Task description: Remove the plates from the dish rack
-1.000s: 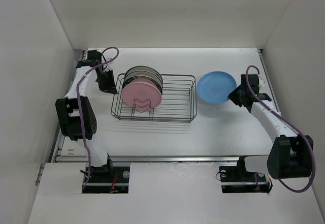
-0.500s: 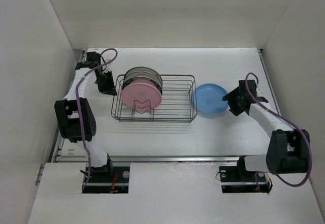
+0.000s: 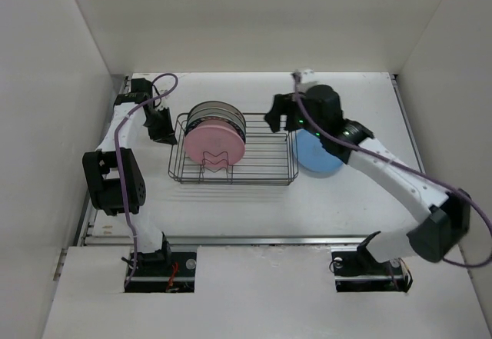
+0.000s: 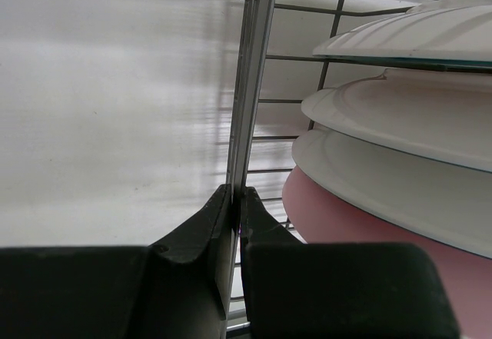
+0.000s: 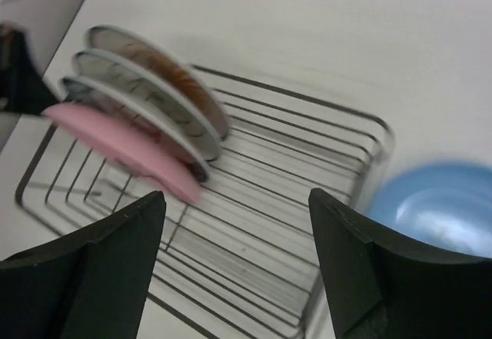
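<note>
We find the dish rack's (image 3: 265, 171) right half open, only bare wires, with the right end effector (image 5: 237, 201) hanging wide-jawed above it. The plates (image 3: 215, 133) stand on edge, filling its left half. The left end effector (image 4: 234, 201), clamped on the rack's left rim, blocks that end. A blue plate (image 3: 319, 158) lies on the tabletop (image 3: 231, 201) just beside its right end.

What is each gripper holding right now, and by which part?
The left gripper is shut on the dish rack, pinching the rim wire at its left end. The right gripper is open, holding nothing.
</note>
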You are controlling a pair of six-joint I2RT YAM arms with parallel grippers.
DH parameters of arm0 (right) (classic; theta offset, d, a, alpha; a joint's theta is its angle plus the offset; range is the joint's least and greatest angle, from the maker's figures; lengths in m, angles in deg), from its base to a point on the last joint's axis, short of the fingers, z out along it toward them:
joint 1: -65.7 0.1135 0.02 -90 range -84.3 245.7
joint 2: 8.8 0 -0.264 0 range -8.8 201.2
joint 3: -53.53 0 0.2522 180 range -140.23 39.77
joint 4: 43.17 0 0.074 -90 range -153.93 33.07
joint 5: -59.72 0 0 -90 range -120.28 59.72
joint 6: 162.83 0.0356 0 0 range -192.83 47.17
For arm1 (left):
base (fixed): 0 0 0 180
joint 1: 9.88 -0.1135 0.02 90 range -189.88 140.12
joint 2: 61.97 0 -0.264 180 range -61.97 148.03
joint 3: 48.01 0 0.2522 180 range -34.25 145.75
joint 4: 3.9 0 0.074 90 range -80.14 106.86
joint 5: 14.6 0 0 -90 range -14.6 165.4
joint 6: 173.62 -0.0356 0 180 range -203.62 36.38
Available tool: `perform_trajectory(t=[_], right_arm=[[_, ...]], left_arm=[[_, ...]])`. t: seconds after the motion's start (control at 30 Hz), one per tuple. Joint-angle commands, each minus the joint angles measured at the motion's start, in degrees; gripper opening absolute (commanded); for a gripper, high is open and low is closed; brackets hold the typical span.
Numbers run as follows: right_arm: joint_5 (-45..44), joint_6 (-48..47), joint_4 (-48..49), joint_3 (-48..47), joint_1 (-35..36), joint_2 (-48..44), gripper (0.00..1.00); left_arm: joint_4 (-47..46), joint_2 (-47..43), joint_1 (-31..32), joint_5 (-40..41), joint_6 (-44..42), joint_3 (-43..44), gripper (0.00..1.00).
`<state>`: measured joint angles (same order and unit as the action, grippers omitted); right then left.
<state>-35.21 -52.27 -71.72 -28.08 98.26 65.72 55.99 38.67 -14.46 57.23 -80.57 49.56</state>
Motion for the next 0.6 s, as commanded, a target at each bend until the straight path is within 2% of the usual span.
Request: perform_trajectory(t=[0.0, 0.07, 0.2, 0.27, 0.43, 0.5, 0.57], right_arm=[[9.0, -17.7, -1.6, -10.2, 7.0, 12.2, 0.79], [9.0, -19.3, -5.2, -18.0, 10.6, 20.0, 0.72], [11.3, -21.7, -3.8, -27.2, 13.3, 28.4, 0.57], [12.1, -22.2, -3.8, -31.1, 14.0, 31.1, 0.54], [12.7, -22.8, -4.7, -32.1, 16.0, 35.2, 0.51], [8.8, -22.8, -3.4, -31.6, 16.0, 35.7, 0.46], [6.7, -22.3, -3.4, -32.3, 16.0, 37.2, 0.19]], left_arm=[[4.6, -1.0, -0.7, 0.9, 1.8, 1.7, 0.0], [4.6, -1.0, -0.7, 1.5, 1.8, 2.2, 0.0], [4.6, -1.0, -0.7, 2.0, 1.3, 2.2, 0.0], [4.6, -1.0, -0.7, 2.5, 1.3, 2.2, 0.0], [4.6, -0.4, -0.7, 2.5, 1.3, 2.2, 0.0], [4.6, -0.4, -0.7, 2.5, 1.3, 2.2, 0.0], [4.6, -0.4, -0.7, 2.5, 1.3, 2.2, 0.0]])
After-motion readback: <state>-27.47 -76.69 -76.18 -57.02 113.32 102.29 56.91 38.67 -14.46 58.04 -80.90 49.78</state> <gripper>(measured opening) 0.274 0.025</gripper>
